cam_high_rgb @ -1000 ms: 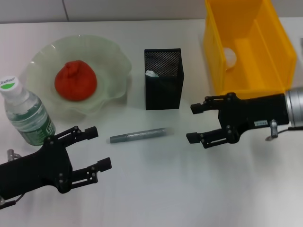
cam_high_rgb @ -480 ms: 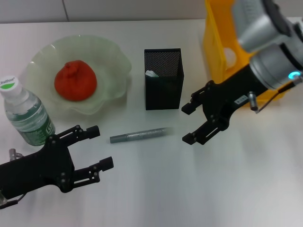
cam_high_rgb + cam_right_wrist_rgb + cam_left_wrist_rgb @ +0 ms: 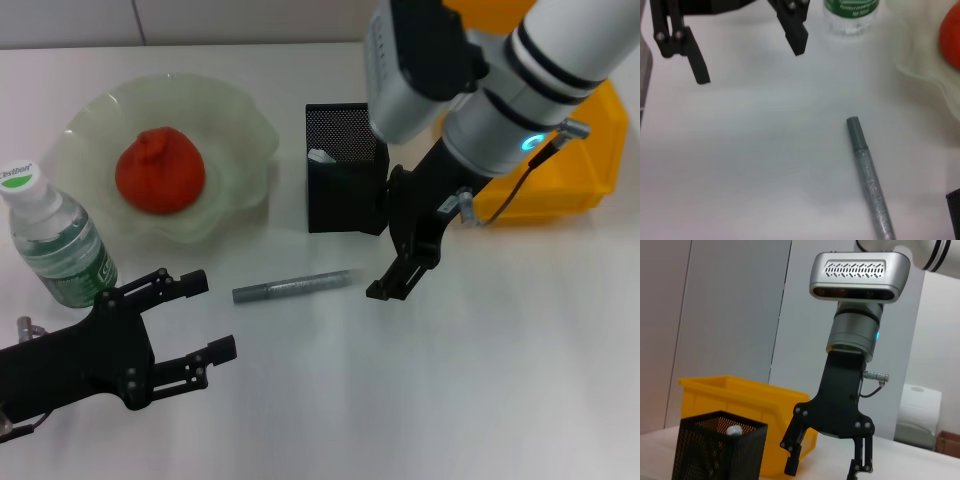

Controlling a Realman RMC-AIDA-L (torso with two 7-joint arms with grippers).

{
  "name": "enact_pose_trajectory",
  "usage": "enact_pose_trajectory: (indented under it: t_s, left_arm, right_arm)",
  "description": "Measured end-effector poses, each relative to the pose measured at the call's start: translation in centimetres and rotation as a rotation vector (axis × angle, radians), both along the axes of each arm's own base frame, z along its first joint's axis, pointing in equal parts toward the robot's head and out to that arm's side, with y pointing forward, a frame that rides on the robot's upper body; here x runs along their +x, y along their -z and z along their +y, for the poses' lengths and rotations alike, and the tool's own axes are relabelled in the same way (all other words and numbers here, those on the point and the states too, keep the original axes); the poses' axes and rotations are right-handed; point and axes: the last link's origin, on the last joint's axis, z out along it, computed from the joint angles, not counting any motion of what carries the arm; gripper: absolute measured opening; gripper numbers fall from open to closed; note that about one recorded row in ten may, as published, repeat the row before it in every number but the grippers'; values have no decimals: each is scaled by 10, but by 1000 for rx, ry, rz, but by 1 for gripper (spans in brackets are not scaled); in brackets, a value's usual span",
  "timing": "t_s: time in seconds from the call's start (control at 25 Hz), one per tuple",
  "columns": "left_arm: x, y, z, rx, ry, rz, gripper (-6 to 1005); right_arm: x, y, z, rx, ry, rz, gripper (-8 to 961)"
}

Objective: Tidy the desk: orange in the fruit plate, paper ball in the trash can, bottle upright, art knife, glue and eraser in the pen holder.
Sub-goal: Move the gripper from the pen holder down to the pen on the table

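The orange (image 3: 160,172) lies in the fruit plate (image 3: 250,135). At the left, the bottle (image 3: 52,240) stands upright. A grey stick (image 3: 292,286), either art knife or glue, lies on the desk in front of the pen holder (image 3: 345,185), which holds something white. My right gripper (image 3: 392,250) is open and points down next to the holder, by the stick's right end. It also shows in the left wrist view (image 3: 825,467). My left gripper (image 3: 210,315) rests open near the stick's left end. The trash can (image 3: 600,150) is mostly behind my right arm. Paper ball and eraser are hidden.
In the right wrist view the stick (image 3: 870,180) lies on bare white desk, with the left gripper (image 3: 747,50), the bottle (image 3: 852,15) and the plate (image 3: 925,75) beyond it. The desk's back edge meets a grey wall.
My right arm has swung left from beside the trash can and tipped downward, bringing its open gripper close to the stick's right end. The left arm has stayed put.
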Motion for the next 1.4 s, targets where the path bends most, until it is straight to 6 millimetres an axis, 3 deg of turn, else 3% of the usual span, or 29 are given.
enact_pose_trajectory:
  t_s: [0.56,1.16,1.4]
  left_arm:
    - [-21,-6,-9,9,-22,119,801]
    - [-28,-8,-18,4,-29,151,791]
    - [-28,-7,-19,1,-31,147,781]
  right_arm:
    - [0,36,-6,-4,-72,-36,823]
    - [6,53,-4,38,-103,-45,798]
    - [9,56,-3,52,-103,-47,613]
